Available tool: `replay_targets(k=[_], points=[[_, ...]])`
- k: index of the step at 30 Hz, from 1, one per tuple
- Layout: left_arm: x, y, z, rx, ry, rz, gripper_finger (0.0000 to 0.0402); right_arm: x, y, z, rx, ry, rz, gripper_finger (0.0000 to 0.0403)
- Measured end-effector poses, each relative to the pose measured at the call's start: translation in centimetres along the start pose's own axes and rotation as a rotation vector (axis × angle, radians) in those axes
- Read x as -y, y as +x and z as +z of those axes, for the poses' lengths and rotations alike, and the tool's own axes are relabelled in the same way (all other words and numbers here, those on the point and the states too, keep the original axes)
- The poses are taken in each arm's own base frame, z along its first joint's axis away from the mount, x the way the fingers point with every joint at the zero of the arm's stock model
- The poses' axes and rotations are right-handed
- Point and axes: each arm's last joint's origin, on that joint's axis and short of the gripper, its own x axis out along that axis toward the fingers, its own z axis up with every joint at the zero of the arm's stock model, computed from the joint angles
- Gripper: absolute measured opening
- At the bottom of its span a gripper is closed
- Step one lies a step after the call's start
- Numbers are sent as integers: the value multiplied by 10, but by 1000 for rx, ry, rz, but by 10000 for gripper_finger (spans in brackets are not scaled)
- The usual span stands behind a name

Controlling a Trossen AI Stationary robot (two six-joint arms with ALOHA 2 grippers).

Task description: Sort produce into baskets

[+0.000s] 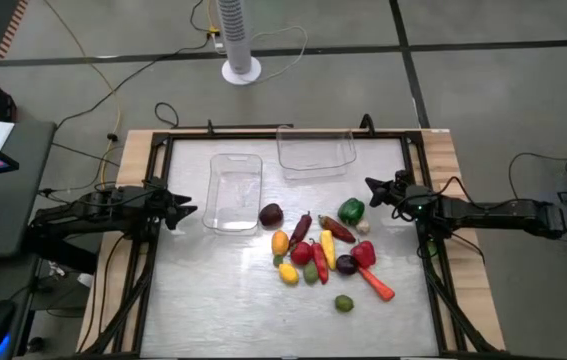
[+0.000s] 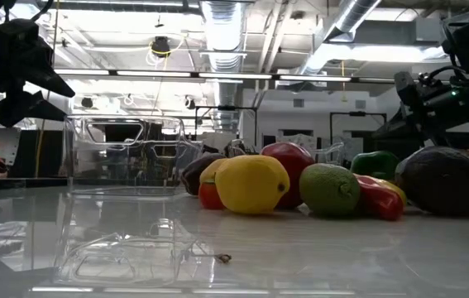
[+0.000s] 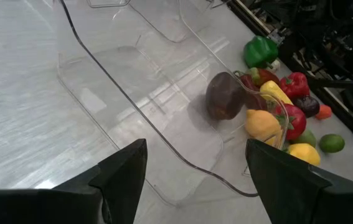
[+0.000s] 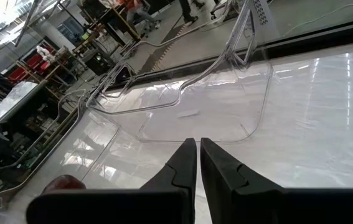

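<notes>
The produce lies in a loose pile on the table right of centre: a dark purple round piece (image 1: 271,214), a green pepper (image 1: 351,210), yellow, red and orange pieces (image 1: 308,252), a carrot (image 1: 376,284) and a lime (image 1: 344,302). Two clear baskets stand on the table: one (image 1: 235,192) left of the pile, one (image 1: 315,150) at the far edge. My left gripper (image 1: 191,211) is open and empty, just left of the nearer basket (image 3: 164,124). My right gripper (image 1: 371,186) is shut and empty, right of the green pepper, facing the far basket (image 4: 213,106).
A black frame rail (image 1: 283,133) runs around the table top. A white fan stand (image 1: 240,40) is on the floor beyond the far edge. Bare table lies near the front edge (image 1: 213,310).
</notes>
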Motion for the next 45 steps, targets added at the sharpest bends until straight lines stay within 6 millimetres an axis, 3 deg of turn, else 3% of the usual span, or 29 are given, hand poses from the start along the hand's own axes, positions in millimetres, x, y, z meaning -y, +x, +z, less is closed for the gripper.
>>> replay_targets(k=[4, 10, 17, 27, 32, 39, 45], points=[[0, 0, 0, 0, -10, -1, 261, 0, 0, 0, 0, 0, 0, 52], [-2, 0, 4, 121, -188, 80, 261, 0, 0, 0, 0, 0, 0, 52], [-3, -1, 6, 182, -109, 146, 261, 0, 0, 0, 0, 0, 0, 52], [0, -2, 12, 260, -181, 117, 261, 0, 0, 0, 0, 0, 0, 52], [12, 0, 22, 340, -85, -43, 261, 0, 0, 0, 4, 0, -2, 52], [34, 7, 30, 547, 264, -444, 261, 0, 0, 0, 16, 0, -15, 52], [35, 7, 32, 609, 320, -447, 261, 0, 0, 0, 13, -1, -14, 52]])
